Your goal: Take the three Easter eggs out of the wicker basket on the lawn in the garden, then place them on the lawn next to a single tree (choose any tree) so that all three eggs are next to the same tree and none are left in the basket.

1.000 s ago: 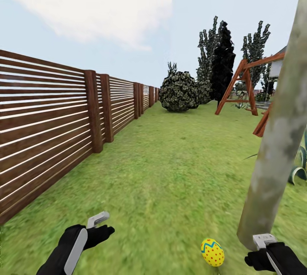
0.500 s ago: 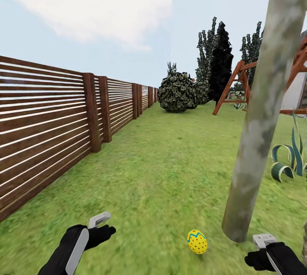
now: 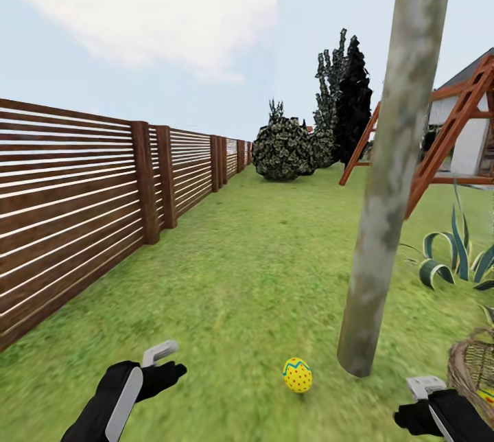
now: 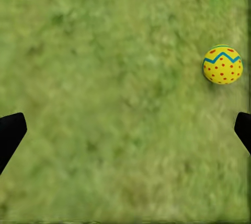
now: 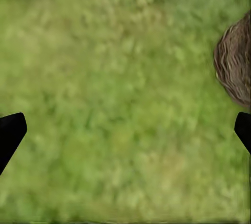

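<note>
A fenced garden: lawn (image 3: 261, 257), slat fence (image 3: 82, 208), swing frame (image 3: 453, 133).

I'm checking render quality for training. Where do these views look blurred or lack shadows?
Head view: the lawn is smeared near the camera; the egg and tree are crisp, with no clear cast shadows. Left wrist view: grass blurry, egg sharp. Right wrist view: grass blurry, basket weave soft.

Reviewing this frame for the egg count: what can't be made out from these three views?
- Wicker basket: cut by the head view's right edge, inside mostly hidden; a yellow sliver shows, egg count unclear.
- Third egg: only one Easter egg lies by the tree.
- Right gripper: cut by the bottom edge in the head view.
- Tree's crown: cut off at the top.
</note>
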